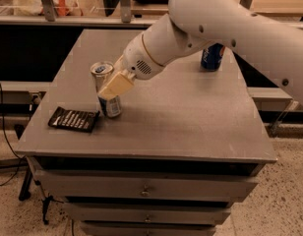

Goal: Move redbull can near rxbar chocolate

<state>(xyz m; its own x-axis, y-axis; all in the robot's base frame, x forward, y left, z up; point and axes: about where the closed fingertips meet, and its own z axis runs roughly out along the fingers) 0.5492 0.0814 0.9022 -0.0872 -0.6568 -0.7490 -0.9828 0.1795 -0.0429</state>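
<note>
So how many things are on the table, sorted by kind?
Cans: 2, the redbull can and the blue Pepsi can.
Bars: 1, the rxbar chocolate.
Total: 3 on the table.
The gripper is at the redbull can.
</note>
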